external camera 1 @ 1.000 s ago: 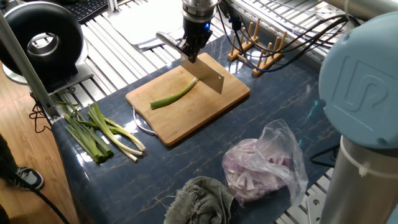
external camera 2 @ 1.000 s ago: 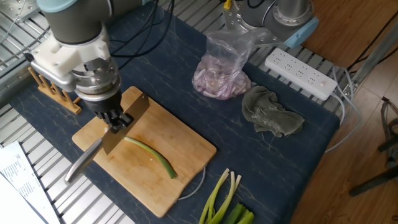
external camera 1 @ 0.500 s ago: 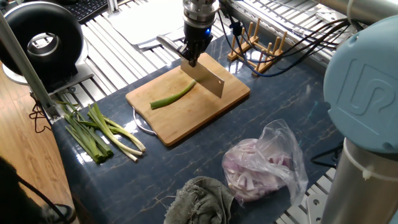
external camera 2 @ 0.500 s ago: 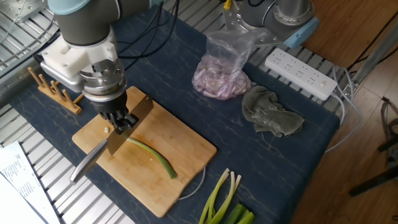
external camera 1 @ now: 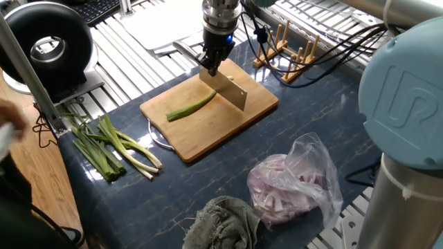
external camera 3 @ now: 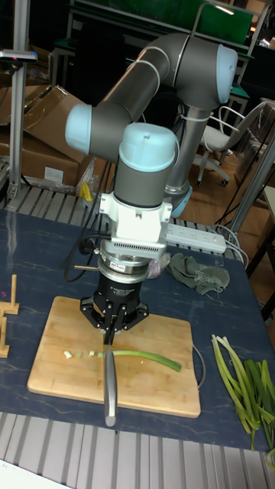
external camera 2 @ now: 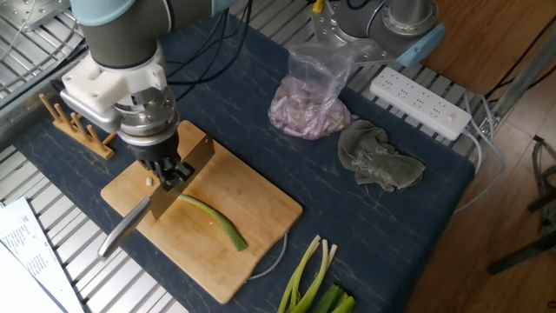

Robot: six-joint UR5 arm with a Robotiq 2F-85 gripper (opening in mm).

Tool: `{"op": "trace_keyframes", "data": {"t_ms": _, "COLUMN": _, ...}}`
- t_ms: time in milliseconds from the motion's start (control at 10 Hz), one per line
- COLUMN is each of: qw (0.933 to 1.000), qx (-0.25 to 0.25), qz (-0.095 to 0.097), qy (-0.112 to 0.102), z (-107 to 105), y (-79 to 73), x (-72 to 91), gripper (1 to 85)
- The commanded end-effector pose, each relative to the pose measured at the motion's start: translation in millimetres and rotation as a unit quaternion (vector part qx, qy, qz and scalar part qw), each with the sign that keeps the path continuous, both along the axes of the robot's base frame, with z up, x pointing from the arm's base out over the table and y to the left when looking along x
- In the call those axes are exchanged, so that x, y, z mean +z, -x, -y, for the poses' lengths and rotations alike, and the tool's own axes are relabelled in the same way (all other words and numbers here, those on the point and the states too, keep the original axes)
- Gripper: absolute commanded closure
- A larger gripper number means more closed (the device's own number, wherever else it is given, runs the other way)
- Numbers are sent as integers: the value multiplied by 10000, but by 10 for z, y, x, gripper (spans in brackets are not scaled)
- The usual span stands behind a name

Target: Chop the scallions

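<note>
One scallion [external camera 1: 192,106] lies across the wooden cutting board [external camera 1: 181,137], its pale end pointing at the knife. In the tall fixed view, small cut bits [external camera 3: 76,354] sit just left of that stalk [external camera 3: 145,356]. My gripper [external camera 1: 210,63] is shut on a knife, gripping where blade meets handle. The blade [external camera 1: 232,90] stands edge-down at the stalk's pale end [external camera 2: 184,199]. Its handle [external camera 2: 122,235] sticks out past the board's edge. A bundle of whole scallions [external camera 1: 111,146] lies on the dark table beside the board.
A clear bag of pink onion slices [external camera 1: 291,183] and a crumpled grey cloth [external camera 1: 221,221] lie near the board. A wooden rack [external camera 1: 287,45] stands behind it. A white power strip [external camera 2: 421,100] sits at the table's edge. Something blurred shows at the left edge [external camera 1: 5,128].
The gripper and knife have shifted slightly along the board toward the scallion's green end. A blurred shape has come into view at the left edge.
</note>
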State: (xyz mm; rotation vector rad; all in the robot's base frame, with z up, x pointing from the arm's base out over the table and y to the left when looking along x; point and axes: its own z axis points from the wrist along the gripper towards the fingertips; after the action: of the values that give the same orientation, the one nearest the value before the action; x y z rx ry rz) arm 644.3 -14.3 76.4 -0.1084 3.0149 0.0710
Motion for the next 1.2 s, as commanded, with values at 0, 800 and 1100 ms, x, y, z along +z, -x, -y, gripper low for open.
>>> {"op": "trace_keyframes", "data": {"t_ms": 0, "qw": 9999, "qx": -40, "qz": 96, "qy": -35, "z": -17, "y": -97, "x": -77, "gripper": 843}}
{"op": "trace_keyframes", "data": {"t_ms": 800, "qw": 9998, "qx": -155, "qz": -78, "qy": -41, "z": -129, "y": -314, "x": 314, "gripper": 843}}
{"op": "trace_keyframes", "data": {"t_ms": 1100, "qw": 9999, "qx": -78, "qz": -90, "qy": -47, "z": -185, "y": -221, "x": 293, "gripper": 843}}
